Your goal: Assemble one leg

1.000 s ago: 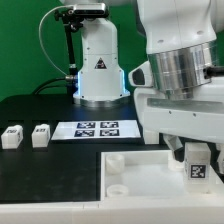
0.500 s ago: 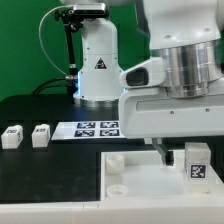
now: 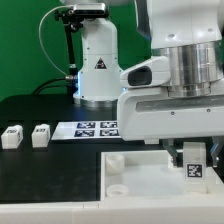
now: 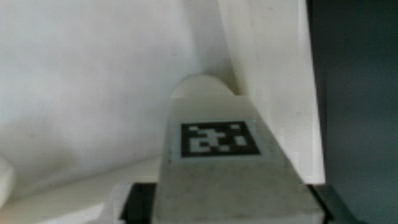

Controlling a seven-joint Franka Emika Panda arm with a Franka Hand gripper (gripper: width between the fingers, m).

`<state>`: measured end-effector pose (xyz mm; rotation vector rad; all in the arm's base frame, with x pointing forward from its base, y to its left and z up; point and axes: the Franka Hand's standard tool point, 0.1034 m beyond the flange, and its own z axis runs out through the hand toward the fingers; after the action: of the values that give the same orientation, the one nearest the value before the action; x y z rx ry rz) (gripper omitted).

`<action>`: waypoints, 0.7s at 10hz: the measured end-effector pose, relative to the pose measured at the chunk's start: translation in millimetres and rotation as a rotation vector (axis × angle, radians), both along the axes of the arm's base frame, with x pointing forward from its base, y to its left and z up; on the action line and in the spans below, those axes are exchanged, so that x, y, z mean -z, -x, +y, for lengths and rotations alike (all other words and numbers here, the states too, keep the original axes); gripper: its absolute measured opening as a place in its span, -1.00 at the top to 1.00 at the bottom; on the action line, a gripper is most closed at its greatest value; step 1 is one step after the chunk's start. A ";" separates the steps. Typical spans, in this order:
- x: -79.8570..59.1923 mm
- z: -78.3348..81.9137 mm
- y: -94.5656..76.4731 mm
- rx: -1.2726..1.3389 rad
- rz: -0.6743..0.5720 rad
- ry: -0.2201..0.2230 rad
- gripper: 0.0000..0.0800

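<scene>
You are partway through, as far as I can judge: one leg is in the fingers over the panel, and screwing it tight in its socket looks like the work left.

Take the panel (image 3: 140,172) as your landmark. It is the biggest part here, a flat white slab with a smooth matte plastic look, lying on the black bench (image 3: 40,112). Its far left corner carries a raised round socket (image 3: 116,159), with a second round socket (image 3: 119,186) just below it in the exterior view; both look empty, so no leg appears fixed in that part of the panel.

Above the panel's far side hangs the gripper (image 3: 190,152), bulky white housing under a ribbed grey cylinder. Its dark fingers (image 4: 141,203) press on both flanks of the leg (image 3: 195,166), so they are closed on it, narrow. The wrist view shows the leg as a plain white block, flat-faced, with a square black-and-white tag, pointing at a white edge of the panel below. It already stands in its socket on the panel.

Beyond the panel lies the marker board (image 3: 93,128), thin, flat, printed with tags.

Well off the panel toward the exterior view's left stand two more legs (image 3: 12,137) (image 3: 40,135), small white blocks, untouched.
</scene>
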<state>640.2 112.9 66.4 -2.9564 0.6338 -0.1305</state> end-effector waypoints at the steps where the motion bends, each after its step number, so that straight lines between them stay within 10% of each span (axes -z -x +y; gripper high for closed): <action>1: 0.2 -0.9 0.0 0.115 0.011 -0.012 0.28; 4: 1.2 -1.9 0.7 0.652 0.088 -0.069 0.28; 7: 1.9 -2.2 1.0 1.263 0.206 -0.222 0.27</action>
<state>639.2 110.7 64.6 -1.9264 2.2151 0.1389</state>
